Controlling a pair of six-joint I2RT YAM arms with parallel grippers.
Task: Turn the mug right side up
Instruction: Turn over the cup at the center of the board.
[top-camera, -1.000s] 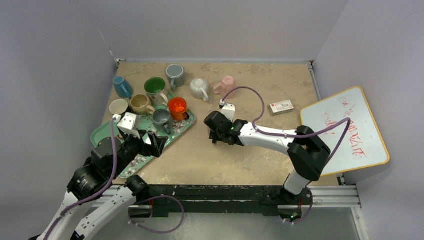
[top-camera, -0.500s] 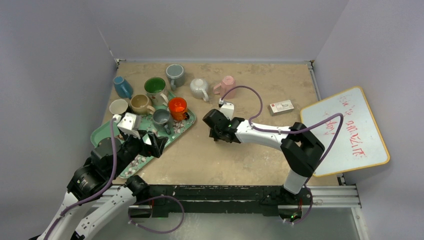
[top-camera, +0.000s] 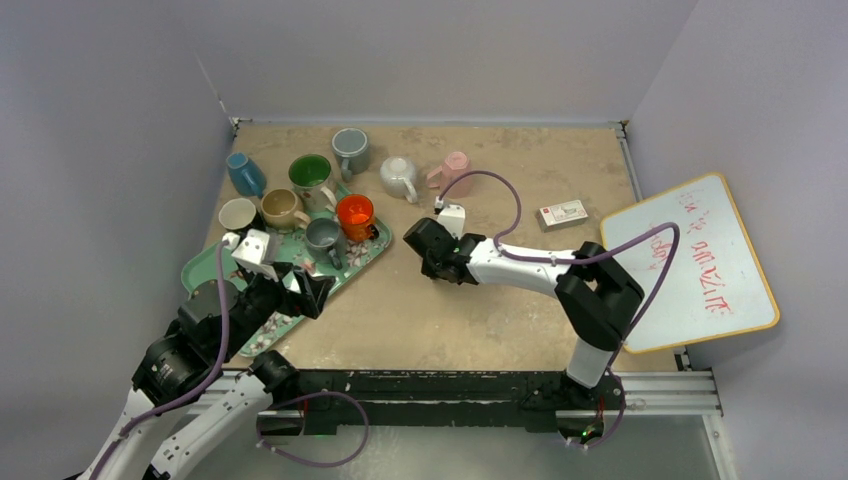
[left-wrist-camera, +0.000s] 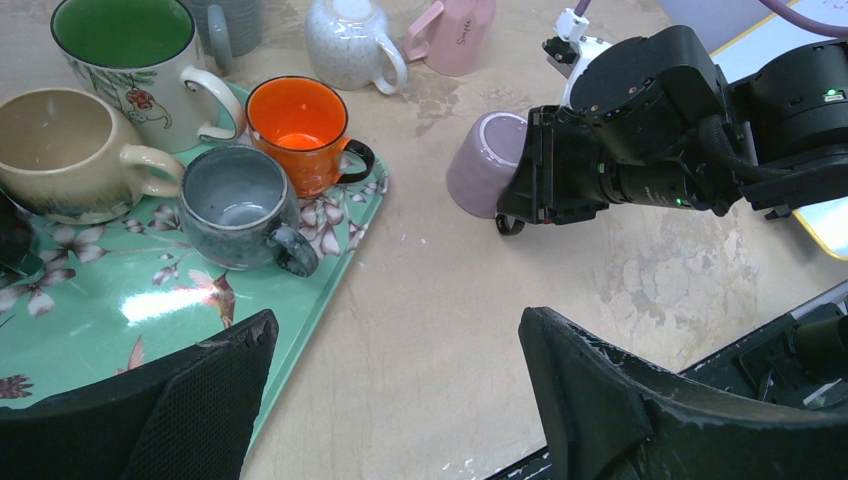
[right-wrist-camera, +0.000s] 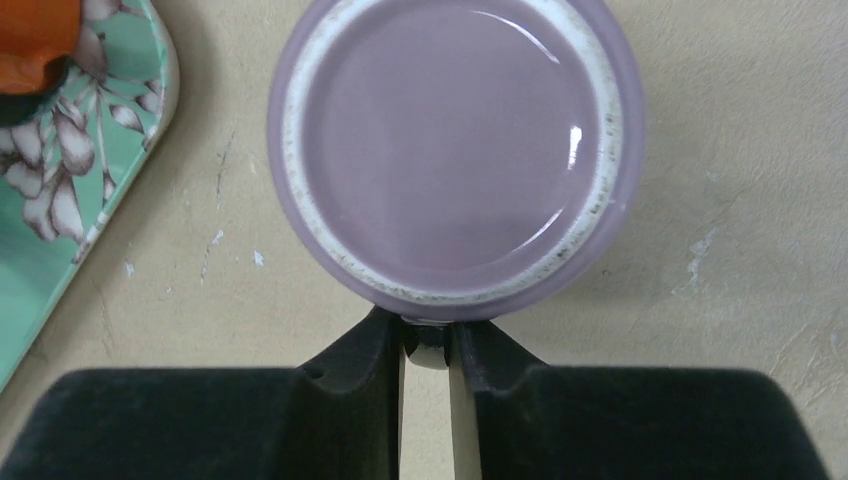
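Right end effector (right-wrist-camera: 425, 345) tight on mug (right-wrist-camera: 450, 150)

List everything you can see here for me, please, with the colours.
purple mug: 1, purple, upside down, mid-table
tray: 1, green floral, table's left side
orange mug: 1, orange, on tray
dark grey mug: 1, grey, on tray
beige mug: 1, beige, on tray
green-lined mug: 1, white, green inside, tray's far end
cream mug: 1, cream, left of beige mug
blue mug: 1, blue, far left
light grey mug: 1, grey, far edge
speckled mug: 1, white, far middle
pink mug: 1, pink, beside speckled mug
small box: 1, white and red, right
whiteboard: 1, white, red writing, right edge
table: 1, tan
left gripper: 1, black, open, near tray
right gripper: 1, black, pinching purple mug's handle
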